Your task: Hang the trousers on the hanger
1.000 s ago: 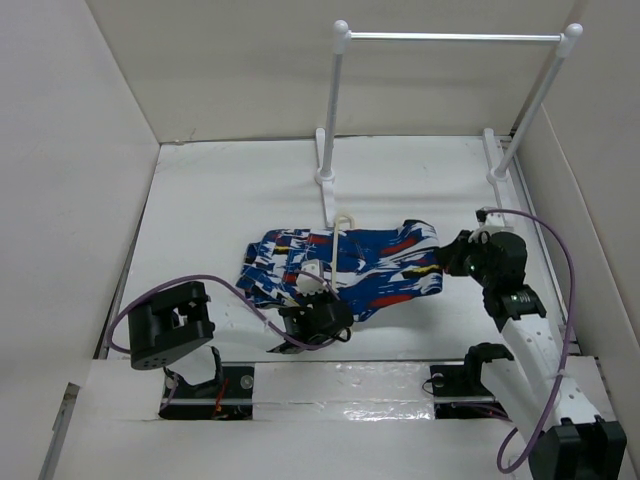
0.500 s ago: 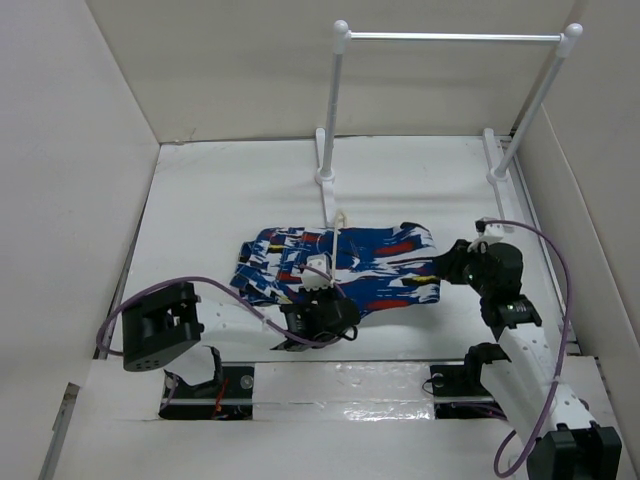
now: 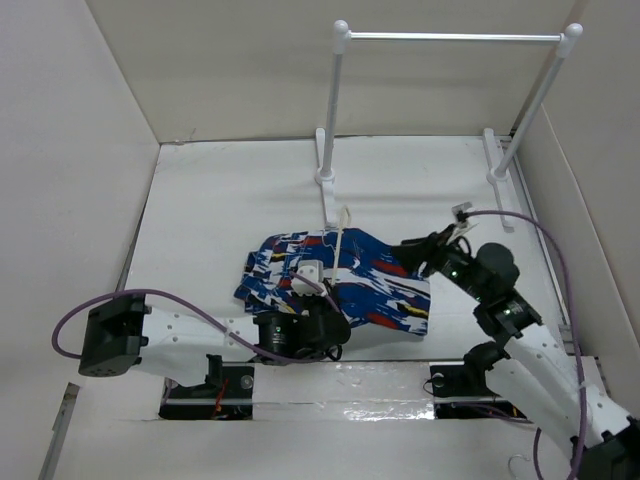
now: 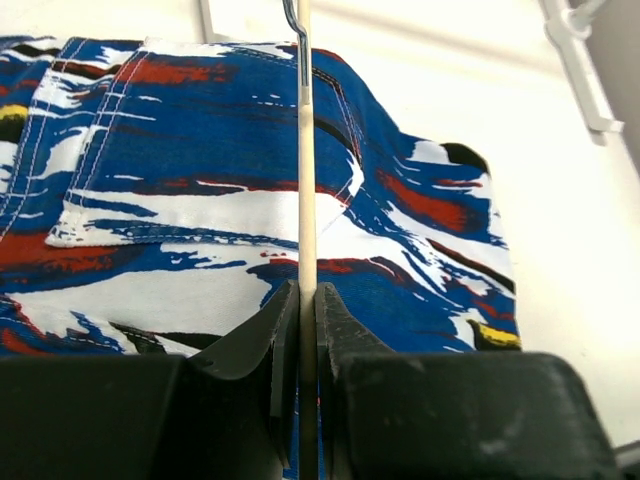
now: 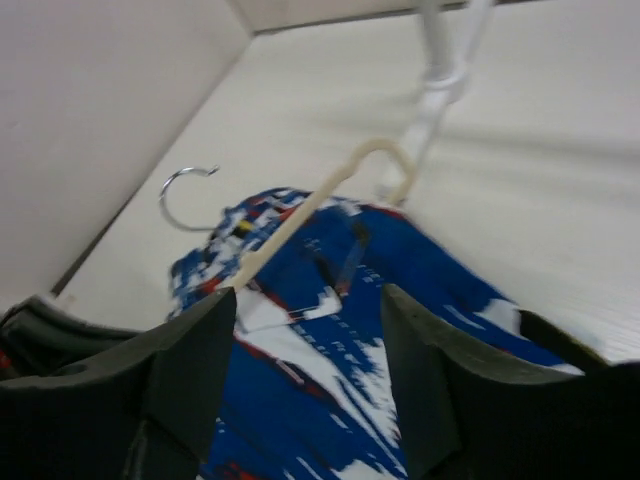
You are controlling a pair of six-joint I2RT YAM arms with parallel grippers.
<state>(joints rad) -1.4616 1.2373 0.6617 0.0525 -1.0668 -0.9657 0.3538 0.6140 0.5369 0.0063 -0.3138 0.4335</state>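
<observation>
Toward the middle of the near edge of the bench [image 3: 230, 190], the trousers [image 3: 370, 285] are spread flat, their long axis running from the left side to the right side. The hanger [image 4: 304, 150] is set across them at roughly a right angle. Its slim cream arm is directed from the near edge toward the far edge, and its metal hook is turned toward the foot of the garment rail [image 3: 450, 37]. The left tool [image 4: 307, 292] is pressed together on the near part of that arm, with the thin rod pinched between the two fingers, and patterned cloth is seen on both sides of it. Whether the rod touches the cloth or is held just above it cannot be told. The right tool [image 5: 310, 300] is held spread, with nothing between its fingers, at the right end of the trousers and pointed toward the left side of the bench, so that cloth and hanger are seen through its gap. The hanger is thus found to the left of the right tool, with the free right end of the trousers between them. That end is judged nearer to the right arm, since the left arm is taken up with the hanger. The coming move is judged to depend on this crossing, the cloth having to be carried over the arm along its own length.
</observation>
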